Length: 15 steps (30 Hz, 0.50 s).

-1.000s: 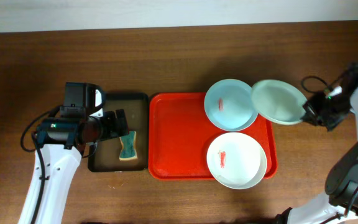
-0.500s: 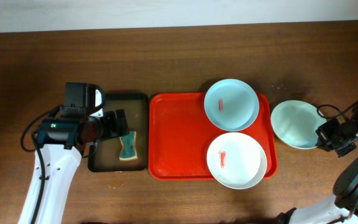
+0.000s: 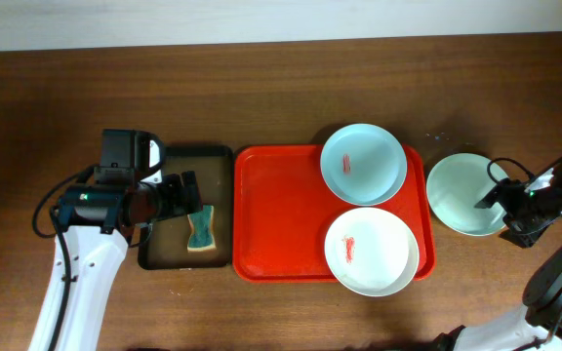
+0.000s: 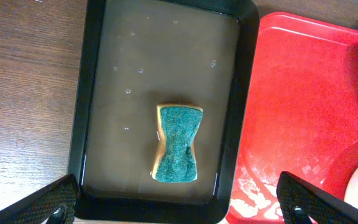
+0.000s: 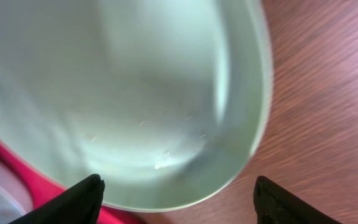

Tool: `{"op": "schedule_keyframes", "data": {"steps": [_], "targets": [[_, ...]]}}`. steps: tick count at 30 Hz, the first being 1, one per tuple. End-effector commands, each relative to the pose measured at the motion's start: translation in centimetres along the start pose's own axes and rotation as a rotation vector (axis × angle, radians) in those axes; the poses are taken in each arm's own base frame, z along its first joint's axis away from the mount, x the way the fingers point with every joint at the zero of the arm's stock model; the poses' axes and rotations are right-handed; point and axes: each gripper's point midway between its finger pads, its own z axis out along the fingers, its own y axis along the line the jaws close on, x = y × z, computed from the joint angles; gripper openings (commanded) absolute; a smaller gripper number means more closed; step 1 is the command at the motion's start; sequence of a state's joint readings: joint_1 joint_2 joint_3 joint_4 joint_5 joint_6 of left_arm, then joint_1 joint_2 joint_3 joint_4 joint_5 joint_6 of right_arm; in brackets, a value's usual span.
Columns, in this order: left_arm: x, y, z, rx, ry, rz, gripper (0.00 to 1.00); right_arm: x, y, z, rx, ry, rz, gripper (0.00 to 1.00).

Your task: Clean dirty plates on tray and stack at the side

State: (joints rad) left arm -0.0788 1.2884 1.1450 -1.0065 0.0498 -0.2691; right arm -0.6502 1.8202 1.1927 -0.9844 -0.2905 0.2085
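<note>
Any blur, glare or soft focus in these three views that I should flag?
Right wrist: the mint plate fills the frame and looks soft, and the grain of the table beside it is blurred too. Left wrist: crisp on the sponge, with a faint sheen on the red tray. Overhead: sharp, evenly lit, only soft shadows.

The left arm (image 3: 78,261) has white tubular links and black joint housings, with a black cable (image 3: 39,216) looping beside it. The right arm (image 3: 557,278) is dark grey and white — black cables too. The left gripper (image 3: 185,191) is black; its fingertips (image 4: 308,198) show a woven pattern.
</note>
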Motion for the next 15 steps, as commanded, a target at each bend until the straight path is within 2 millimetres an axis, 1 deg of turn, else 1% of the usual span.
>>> {"op": "schedule_keyframes", "data": {"steps": [1,4,6,8,11,13,14,15], "targets": [[-0.5,-0.3,-0.6,0.015,-0.021,0.004,0.99,1.4,2.3,-0.3,-0.063,0.026,-0.113,0.77],[-0.6,-0.3,-0.6,0.015,-0.021,0.004,0.99,3.5,4.2,0.4,-0.042,0.092,-0.187,0.75],[-0.5,-0.3,-0.6,0.015,-0.021,0.004,0.99,4.7,5.0,0.7,-0.032,0.125,-0.241,0.75],[-0.6,-0.3,-0.6,0.015,-0.021,0.004,0.99,6.3,6.0,1.0,-0.016,0.169,-0.289,0.75],[-0.6,-0.3,-0.6,0.015,-0.021,0.004,0.99,8.4,6.1,1.3,0.061,0.23,-0.341,0.75],[-0.6,-0.3,-0.6,0.015,-0.022,0.004,0.99,10.5,6.8,1.7,0.09,0.285,-0.394,0.75],[-0.5,-0.3,-0.6,0.015,-0.021,0.004,0.99,11.5,6.5,2.1,0.152,0.308,-0.437,0.75],[-0.6,-0.3,-0.6,0.015,-0.021,0.004,0.99,12.1,6.4,2.3,0.178,0.32,-0.46,0.75]]}}
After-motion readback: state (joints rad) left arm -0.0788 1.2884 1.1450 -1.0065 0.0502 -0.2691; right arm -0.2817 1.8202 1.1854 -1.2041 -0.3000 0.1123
